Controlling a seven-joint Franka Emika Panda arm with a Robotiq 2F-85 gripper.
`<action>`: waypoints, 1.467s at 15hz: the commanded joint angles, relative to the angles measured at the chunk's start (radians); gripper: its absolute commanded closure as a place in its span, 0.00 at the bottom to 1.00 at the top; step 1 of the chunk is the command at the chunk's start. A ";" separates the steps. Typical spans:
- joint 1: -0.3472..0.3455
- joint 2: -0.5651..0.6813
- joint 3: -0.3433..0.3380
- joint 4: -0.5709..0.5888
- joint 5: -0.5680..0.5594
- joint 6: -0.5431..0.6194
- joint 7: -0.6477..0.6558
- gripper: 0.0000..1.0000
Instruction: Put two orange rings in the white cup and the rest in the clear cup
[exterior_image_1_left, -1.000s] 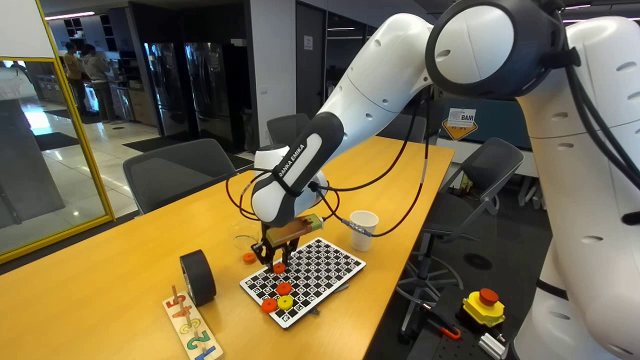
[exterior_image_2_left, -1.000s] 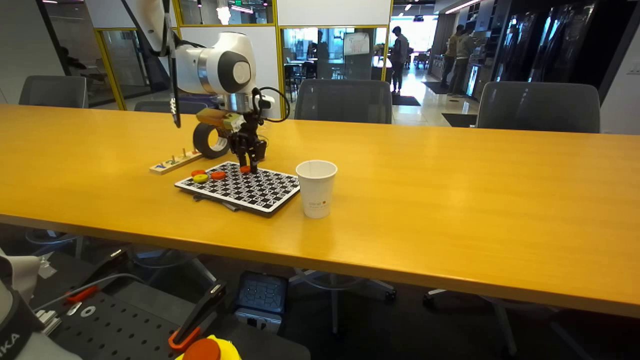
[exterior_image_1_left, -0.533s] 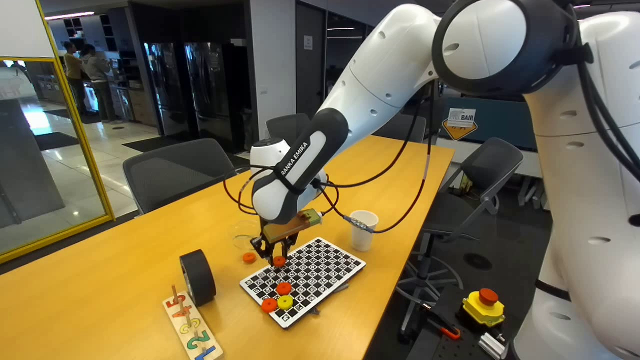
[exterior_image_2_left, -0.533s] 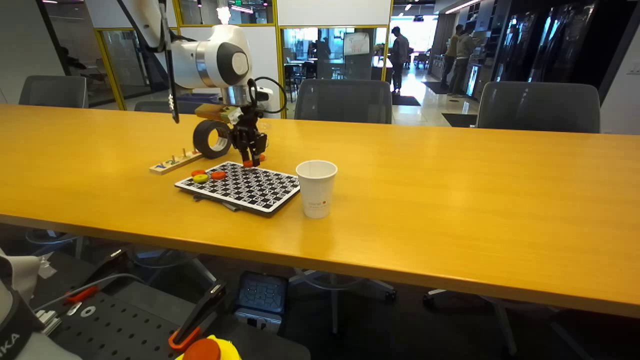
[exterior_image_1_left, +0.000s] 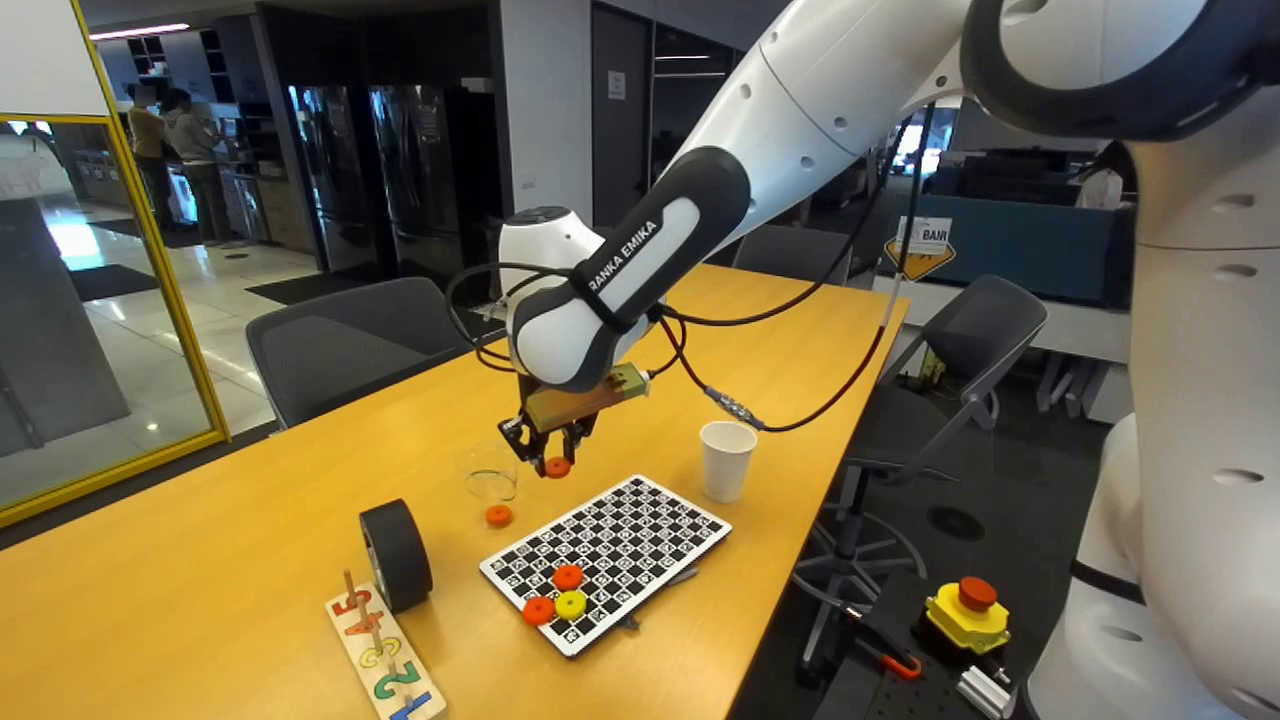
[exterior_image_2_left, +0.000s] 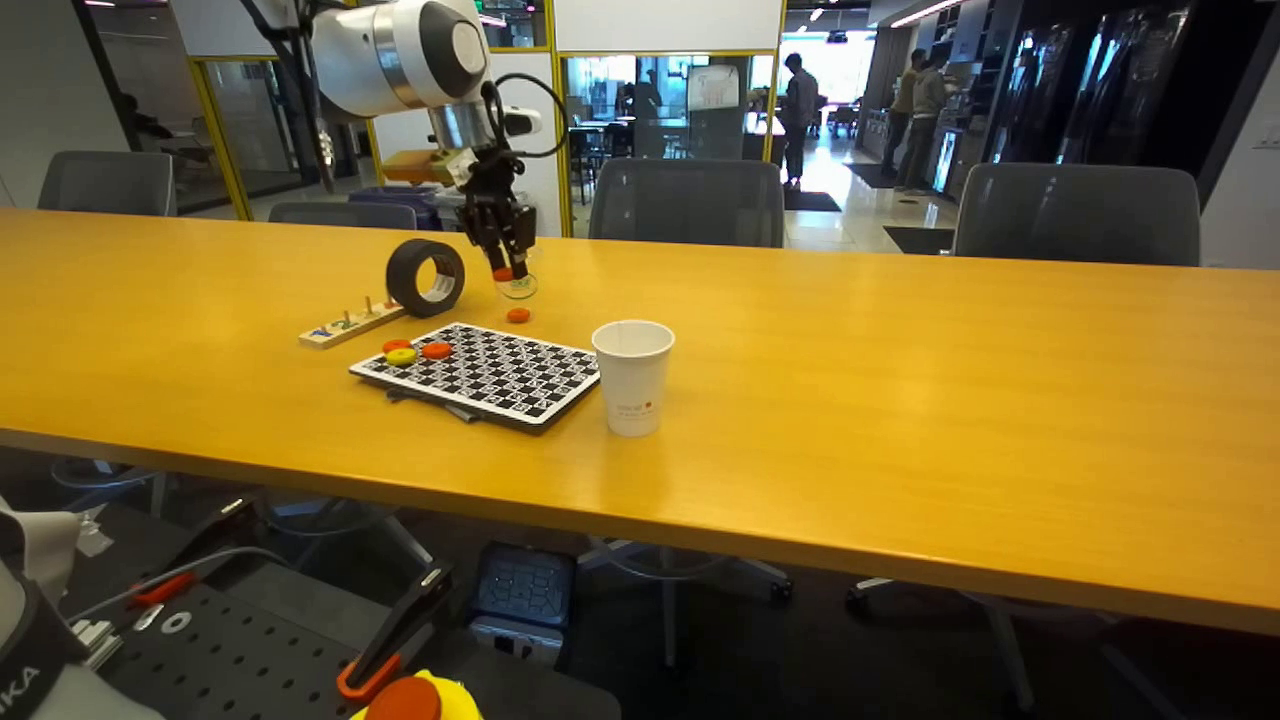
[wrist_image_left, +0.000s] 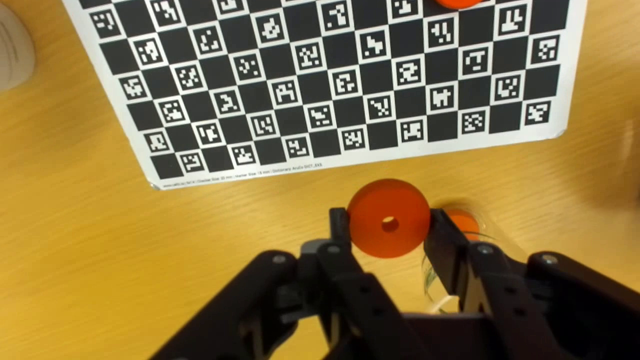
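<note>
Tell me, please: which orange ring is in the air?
The orange ring pinched in the claw, above the table; two others lie on the checkered board; a fourth seems to be inside the clear cup.

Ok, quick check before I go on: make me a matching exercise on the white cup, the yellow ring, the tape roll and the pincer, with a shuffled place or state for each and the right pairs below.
Things
1. white cup
2. yellow ring
3. tape roll
4. pincer

Places and states
A. lying flat on the checkered board
B. closed on an orange ring, above the table
C. mouth up on the table, off the checkered board
D. standing on its edge near the wooden number strip

Right pairs
1-C
2-A
3-D
4-B
</note>
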 joint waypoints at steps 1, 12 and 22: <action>-0.013 -0.063 0.025 -0.012 -0.025 0.017 -0.005 0.83; -0.052 0.073 0.079 0.197 0.043 0.035 -0.171 0.83; -0.090 0.198 0.120 0.323 0.157 -0.014 -0.331 0.83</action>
